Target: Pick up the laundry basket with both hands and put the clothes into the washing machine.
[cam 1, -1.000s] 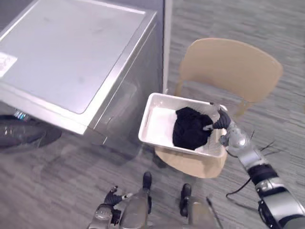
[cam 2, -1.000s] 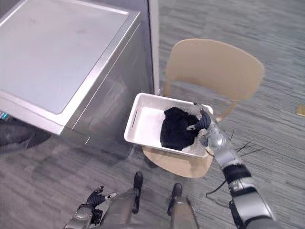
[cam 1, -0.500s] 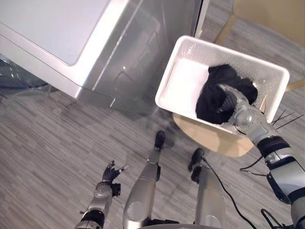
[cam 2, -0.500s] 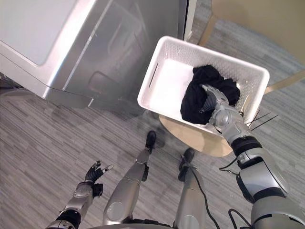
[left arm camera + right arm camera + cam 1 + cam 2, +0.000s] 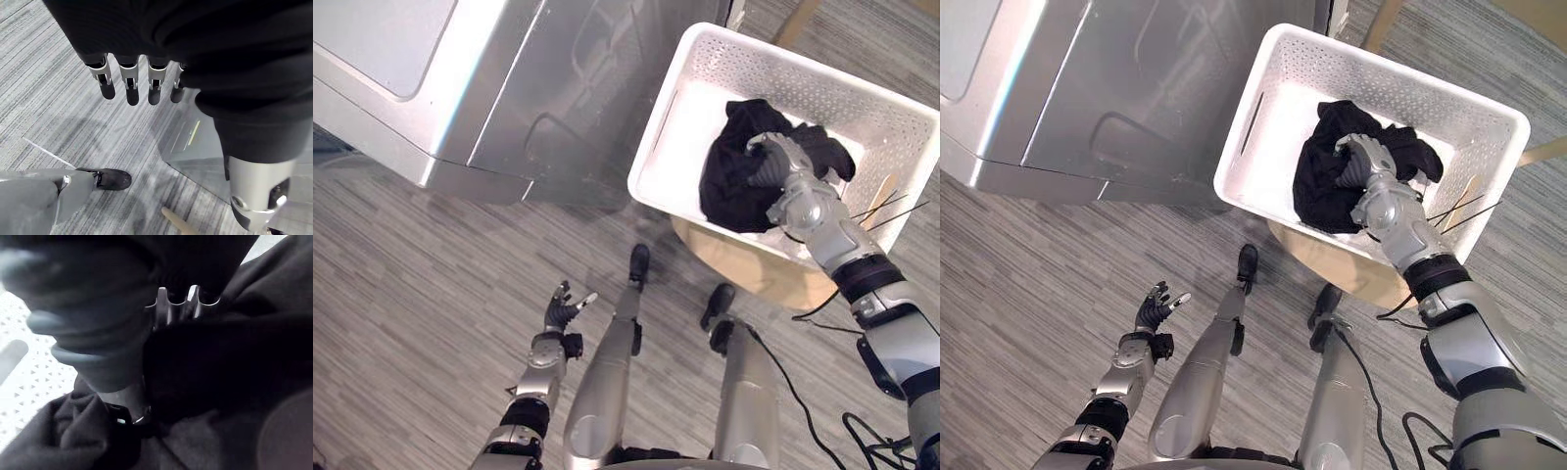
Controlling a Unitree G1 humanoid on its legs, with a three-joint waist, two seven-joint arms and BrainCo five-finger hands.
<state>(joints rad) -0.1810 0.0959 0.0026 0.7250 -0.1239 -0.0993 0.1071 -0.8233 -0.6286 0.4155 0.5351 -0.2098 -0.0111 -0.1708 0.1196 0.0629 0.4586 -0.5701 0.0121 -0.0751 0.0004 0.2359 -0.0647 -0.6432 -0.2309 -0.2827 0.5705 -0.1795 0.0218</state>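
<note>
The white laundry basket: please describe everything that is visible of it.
The laundry basket is white, rectangular, seemingly plastic, with perforated walls and a slot handle in its short wall. It stands upright on a pale wooden chair seat, beside the silver washing machine. Inside lie black clothes, and the right robot hand curls into them.

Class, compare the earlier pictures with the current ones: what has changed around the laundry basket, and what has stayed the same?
The camera has tilted down, so the whole scene shifts. The right hand has moved from the right end of the white basket onto the black clothes and curled its fingers into them. The basket stays on the chair beside the washing machine; the left hand stays open, low over the floor.
</note>
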